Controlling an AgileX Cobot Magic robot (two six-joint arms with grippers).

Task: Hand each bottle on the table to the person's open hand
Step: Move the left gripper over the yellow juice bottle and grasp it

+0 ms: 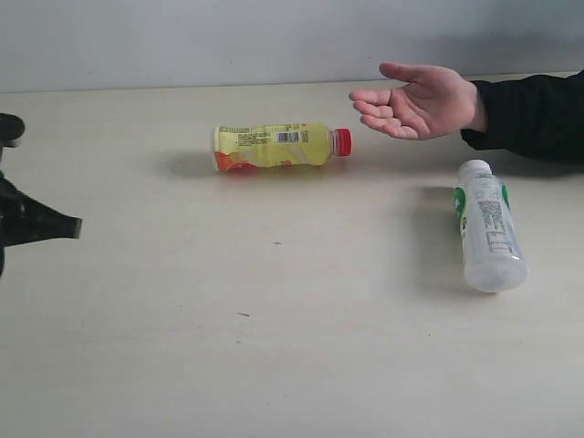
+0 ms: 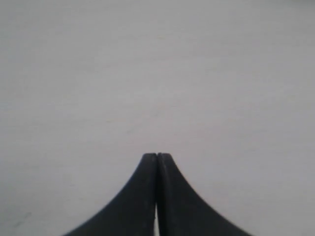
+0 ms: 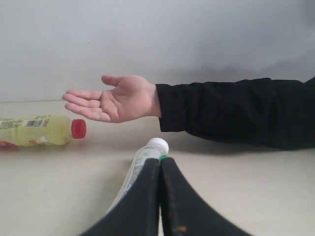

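Two bottles lie on the bench [image 1: 274, 356]: yellow bottle [image 1: 278, 146] beside the open hand [image 1: 415, 102], milky-white bottle [image 1: 488, 237] seemingly just beyond the right tool [image 3: 160, 161]. Left tool [image 2: 157, 156] and right tool are pressed closed, empty.

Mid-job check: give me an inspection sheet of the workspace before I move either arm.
Surface: pale beige table, a few tiny dark specks.
Job's things: yellow bottle with a red cap and milky-white bottle with a green-white label, both lying on their sides, apart; only these two are in view. Open hand is palm up and empty, raised near the yellow bottle's cap.
Clutter: nothing seen.
Claws: left claw shut, empty, over bare table. Right claw shut, empty, pointing at the milky-white bottle.
Cables: nothing seen.
Surroundings: plain grey wall; black sleeve coming in from the right of the exterior view.
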